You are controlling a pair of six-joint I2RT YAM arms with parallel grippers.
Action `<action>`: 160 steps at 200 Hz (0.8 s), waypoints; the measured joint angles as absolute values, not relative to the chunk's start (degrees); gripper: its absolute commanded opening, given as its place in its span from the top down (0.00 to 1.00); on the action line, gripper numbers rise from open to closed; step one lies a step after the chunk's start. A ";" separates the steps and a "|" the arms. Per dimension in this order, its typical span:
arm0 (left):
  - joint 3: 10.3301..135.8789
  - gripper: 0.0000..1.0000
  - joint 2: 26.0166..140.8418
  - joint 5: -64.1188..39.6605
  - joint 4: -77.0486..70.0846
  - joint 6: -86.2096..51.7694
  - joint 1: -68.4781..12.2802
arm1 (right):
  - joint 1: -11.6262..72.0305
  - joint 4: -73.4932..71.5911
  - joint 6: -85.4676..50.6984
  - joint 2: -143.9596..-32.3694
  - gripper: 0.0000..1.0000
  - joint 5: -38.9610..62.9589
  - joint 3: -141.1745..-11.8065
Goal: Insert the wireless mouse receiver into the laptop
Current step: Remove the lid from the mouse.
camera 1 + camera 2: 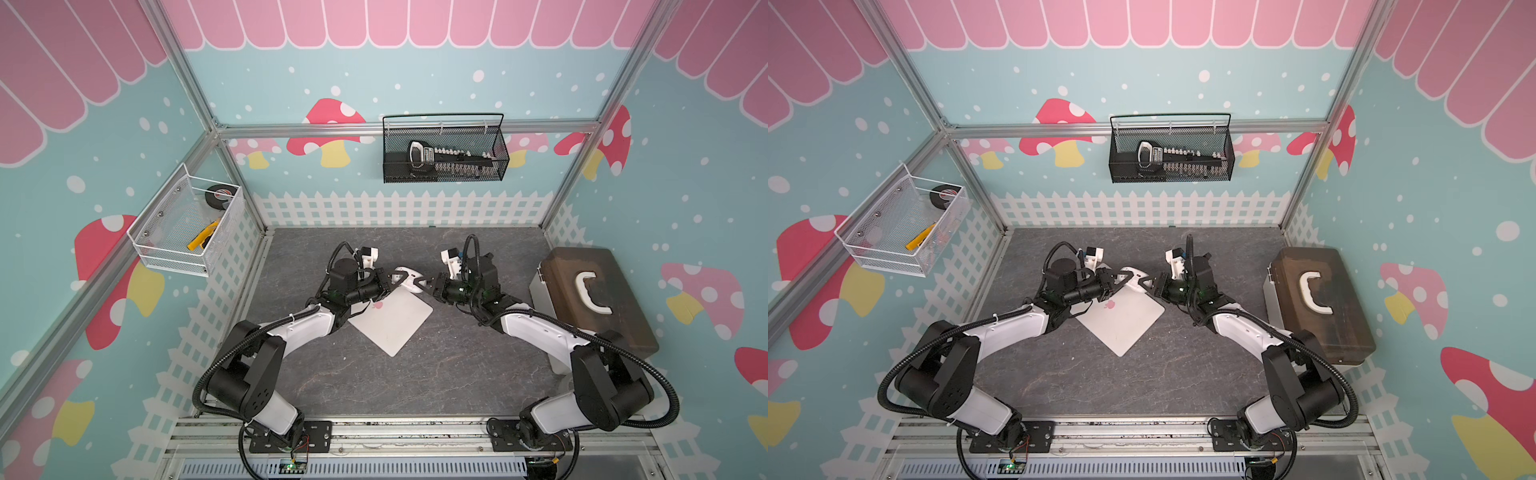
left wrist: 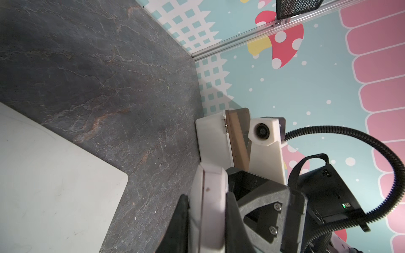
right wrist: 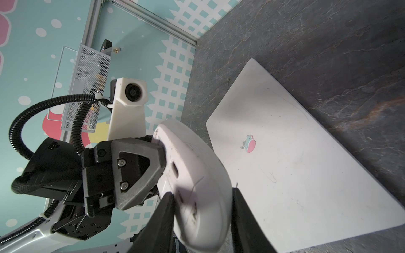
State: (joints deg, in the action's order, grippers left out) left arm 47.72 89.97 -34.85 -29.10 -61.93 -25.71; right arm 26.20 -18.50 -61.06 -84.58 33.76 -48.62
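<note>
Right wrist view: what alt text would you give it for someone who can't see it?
A white mouse, close up, is gripped by the left end effector, with the black fingers of the right end effector on either side of it. Behind it a closed silver-white laptop with an apple logo lies flat on a dark stone-patterned table.

The left arm (image 1: 305, 324) and right arm (image 1: 532, 332) wore white shells over black joints; black ribbed conduit (image 3: 15, 133) looped behind the left tool (image 1: 397, 279). Its grey triangular finger (image 3: 133, 175) carried two silver screws (image 3: 121, 162) (white camera block (image 3: 131, 92) just behind).
</note>
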 measured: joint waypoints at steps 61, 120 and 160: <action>48.75 1.00 90.39 -34.74 -28.56 -61.69 -25.87 | 25.91 -18.17 -60.23 -84.58 0.43 33.45 -48.64; 49.93 1.00 90.87 -34.70 -28.58 -61.43 -27.03 | 25.91 -18.13 -59.72 -85.34 0.43 33.85 -50.35; 49.93 1.00 91.00 -34.22 -28.16 -61.17 -27.14 | 25.91 -18.50 -60.36 -86.26 0.57 34.24 -50.83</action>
State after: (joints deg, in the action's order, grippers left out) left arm 49.93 91.00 -34.22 -28.16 -61.17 -27.14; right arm 25.91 -18.50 -60.36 -86.26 34.24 -50.83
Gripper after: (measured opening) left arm 0.162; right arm 0.469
